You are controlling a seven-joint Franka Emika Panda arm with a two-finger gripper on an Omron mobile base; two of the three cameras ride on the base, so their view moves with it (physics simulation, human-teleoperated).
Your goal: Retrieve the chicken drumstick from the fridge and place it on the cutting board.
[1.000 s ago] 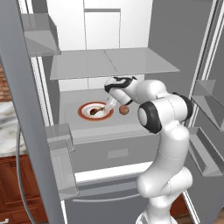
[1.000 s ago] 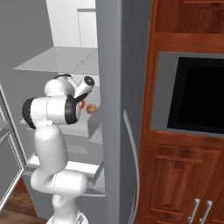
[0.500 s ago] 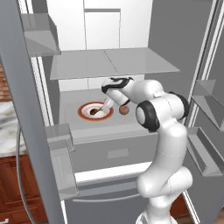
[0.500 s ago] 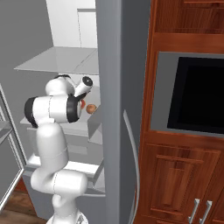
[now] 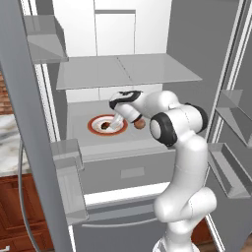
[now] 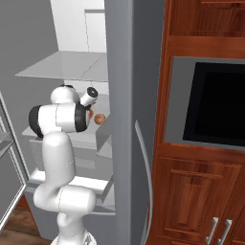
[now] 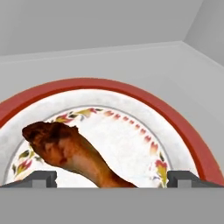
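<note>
Drumstick (image 7: 74, 155) position: it is seen lying on the plate (image 7: 175, 127) in the hand view, thick end toward 10 o'clock, narrow end running toward 5 o'clock and passing between the two fingertips (image 7: 41, 178). The plate is a white dish with a red rim, set on the fridge (image 5: 147, 78) shelf. In the left base view the plate (image 5: 93, 124) lies at about 9 o'clock from the gripper (image 5: 117, 123), and part of it is covered by the hand.

Jaw state: the jaws are spread fully and nothing is held. One fingertip is seen at each side of the drumstick, with clear space between each tip and the meat. This spread is judged to be kept so that the meat can be straddled before any closing is done.

Arm posture: the arm is reached forward and down into the fridge, under the upper shelf (image 5: 128, 69), so that the hand is angled onto the plate from above.

Nearby item: a round brown ball (image 5: 139, 124) rests on the same shelf, just beside the gripper at 3 o'clock. It is also seen in the right base view (image 6: 99, 118). It is not the target and is judged to be a possible obstruction if the hand is swung sideways.

Task stage: the approach is judged nearly complete; the grasp is not yet made.
</note>
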